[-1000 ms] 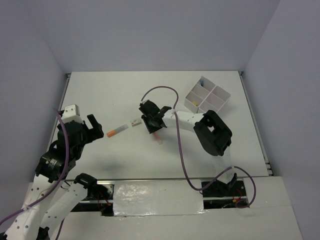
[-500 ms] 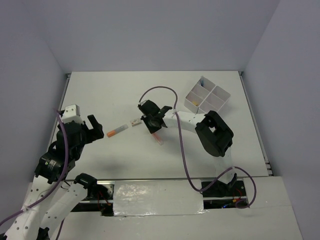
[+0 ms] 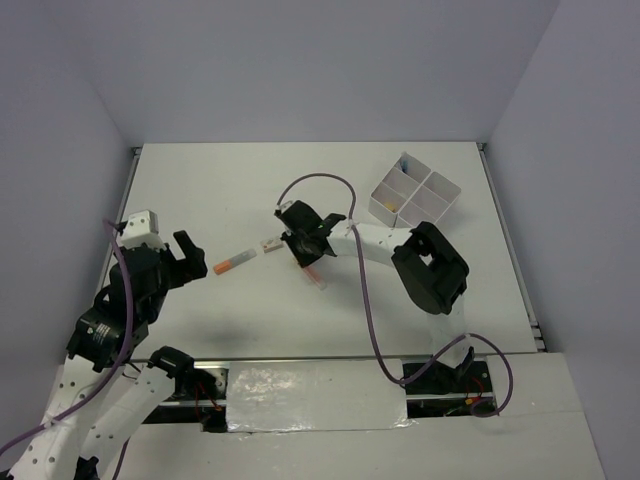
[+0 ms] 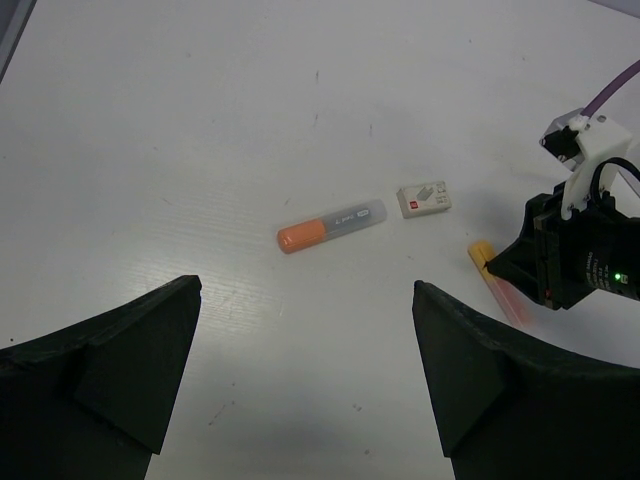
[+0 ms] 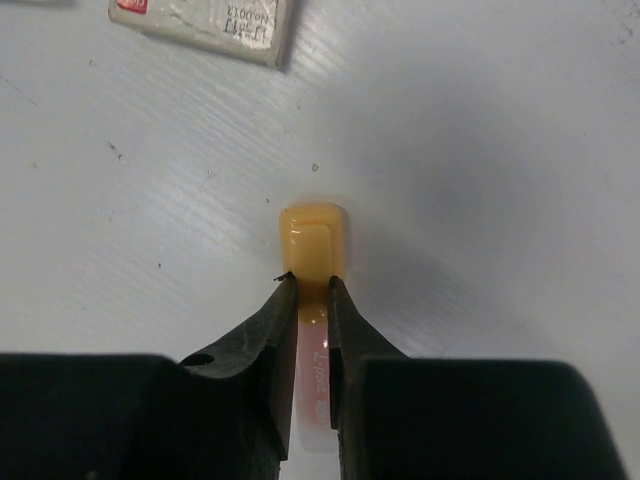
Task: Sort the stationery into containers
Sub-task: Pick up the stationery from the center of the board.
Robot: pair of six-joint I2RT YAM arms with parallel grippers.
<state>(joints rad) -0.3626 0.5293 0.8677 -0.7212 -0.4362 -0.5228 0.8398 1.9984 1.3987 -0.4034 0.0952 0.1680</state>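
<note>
My right gripper (image 5: 312, 285) is shut on a short yellow-capped marker with a pink body (image 5: 313, 250), which lies on the white table at mid-table (image 3: 314, 274). A small white eraser (image 5: 205, 22) lies just beyond it, also seen from above (image 3: 268, 244) and in the left wrist view (image 4: 424, 199). An orange-capped marker (image 3: 230, 262) lies to the left of the eraser (image 4: 330, 225). My left gripper (image 4: 305, 300) is open and empty, held above the table near the orange marker. The white four-compartment box (image 3: 413, 198) stands at the back right with a few items inside.
The right arm's purple cable (image 3: 318, 182) loops above the wrist. The right arm's elbow (image 3: 430, 265) sits right of the marker, in front of the box. The table's metal side rails (image 3: 510, 245) bound the work area.
The right gripper has shifted slightly left over the yellow-capped marker. The left arm has barely moved.
</note>
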